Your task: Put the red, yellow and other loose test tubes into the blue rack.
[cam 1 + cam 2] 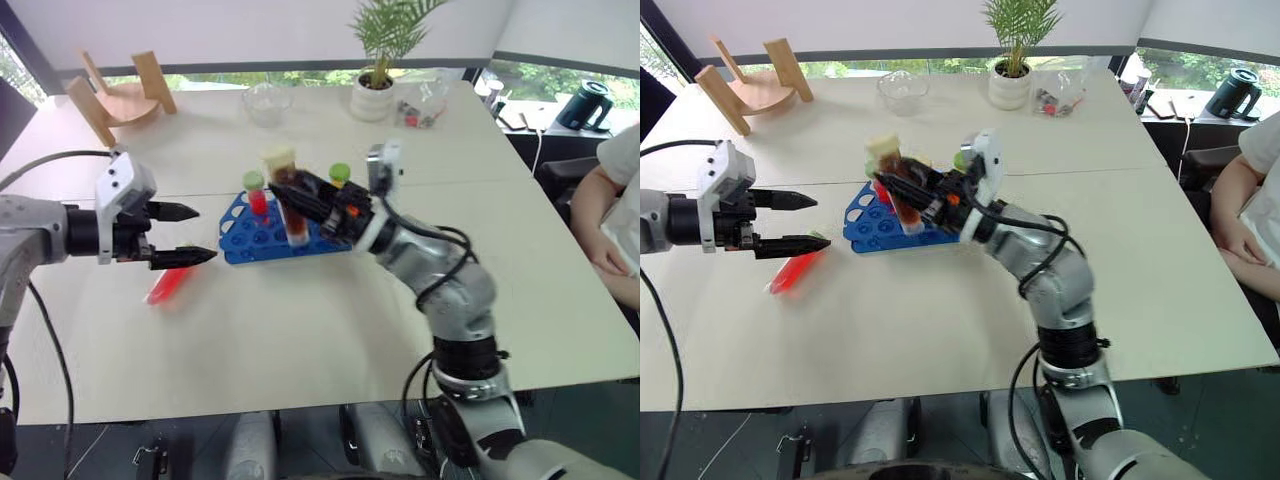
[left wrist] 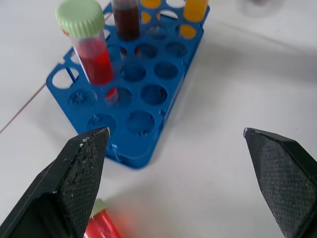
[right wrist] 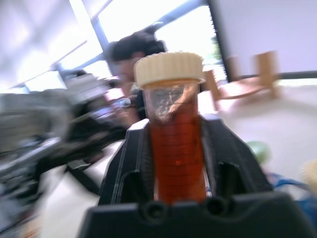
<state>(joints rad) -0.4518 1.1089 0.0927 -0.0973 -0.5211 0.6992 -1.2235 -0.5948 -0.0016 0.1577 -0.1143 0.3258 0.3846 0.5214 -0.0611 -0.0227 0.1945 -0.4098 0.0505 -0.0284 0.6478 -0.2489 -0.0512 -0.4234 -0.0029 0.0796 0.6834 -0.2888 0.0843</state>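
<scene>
- The blue rack [image 1: 262,240] sits on the pale table [image 1: 300,340], between the two grippers; no brand, label or readable writing shows on it or on any tube.
- Six tubes can be counted. Four stand in the rack: a red tube with green cap [image 2: 89,47], a brown tube with cream cap and two yellow tubes.
- A second brown tube with cream cap [image 3: 174,134] is clamped between the fingers of the right gripper [image 1: 300,205], its lower end above the rack; graduation lines show on it, too blurred to read.
- A second red tube [image 1: 167,286] lies loose on the table beside the rack, just under the left gripper [image 1: 185,235].
- The left gripper's fingers stand wide apart, holding nothing.
- One wooden stand [image 1: 118,95], one glass bowl [image 1: 267,103] and one potted plant [image 1: 378,60] stand at the far edge.
</scene>
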